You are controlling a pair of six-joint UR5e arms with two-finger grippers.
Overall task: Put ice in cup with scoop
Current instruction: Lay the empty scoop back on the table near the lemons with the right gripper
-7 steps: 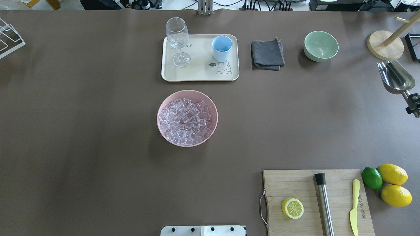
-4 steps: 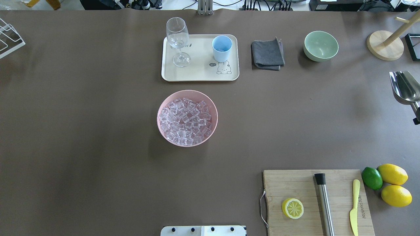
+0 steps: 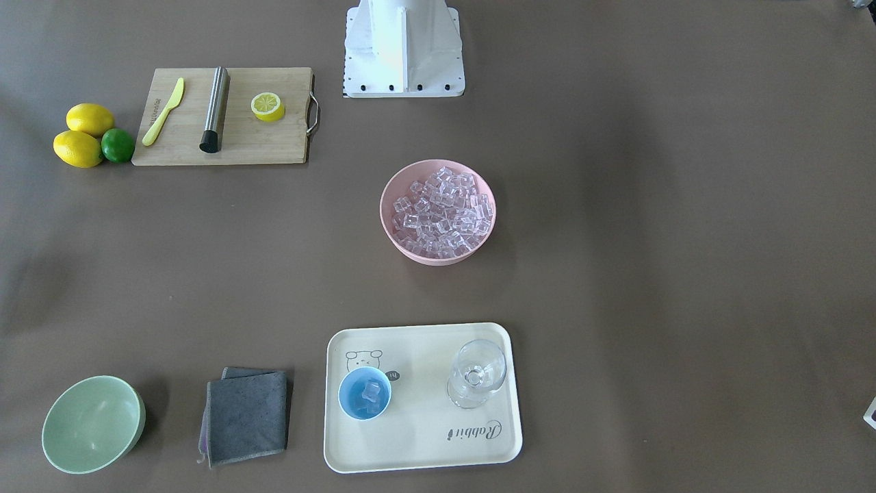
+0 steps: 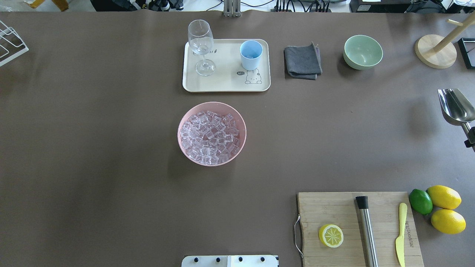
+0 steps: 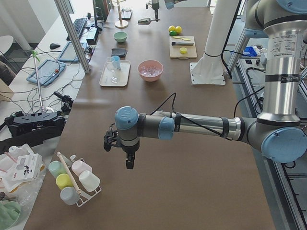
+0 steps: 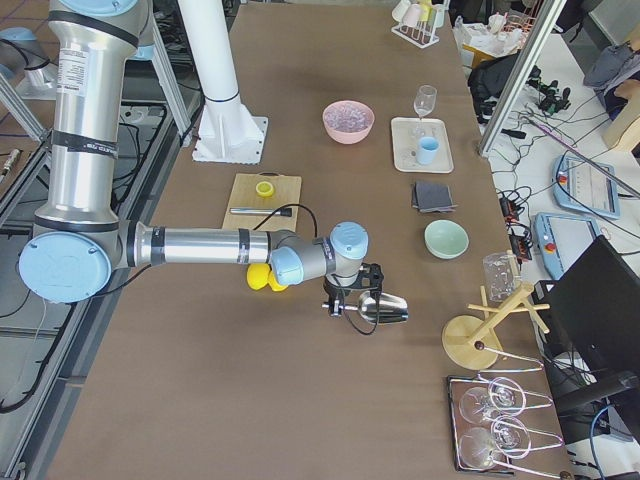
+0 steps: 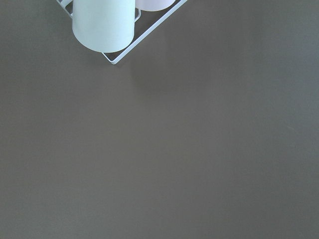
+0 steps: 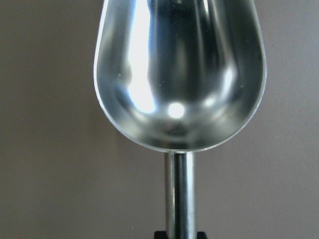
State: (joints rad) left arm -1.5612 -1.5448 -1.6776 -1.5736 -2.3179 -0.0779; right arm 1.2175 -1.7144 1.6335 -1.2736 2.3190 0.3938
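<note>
Brown table point(image 4: 111, 148), far right edge — my right claw point(image 4: 469, 139) clamps the empty scoop point(image 4: 455, 106) by its handle; best lowered level, slowly.

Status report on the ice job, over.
Right hand shut on shiny steel scoop, empty. Left hand: empty, open or shut unclear. Small light-blue cup holds few clear ice cubes. Pale green bowl, grey cloth near route to cup.

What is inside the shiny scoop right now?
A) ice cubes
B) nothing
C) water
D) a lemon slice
B: the right wrist view looks straight into the scoop, and its hollow shows only bare shiny metal and reflections.
</note>
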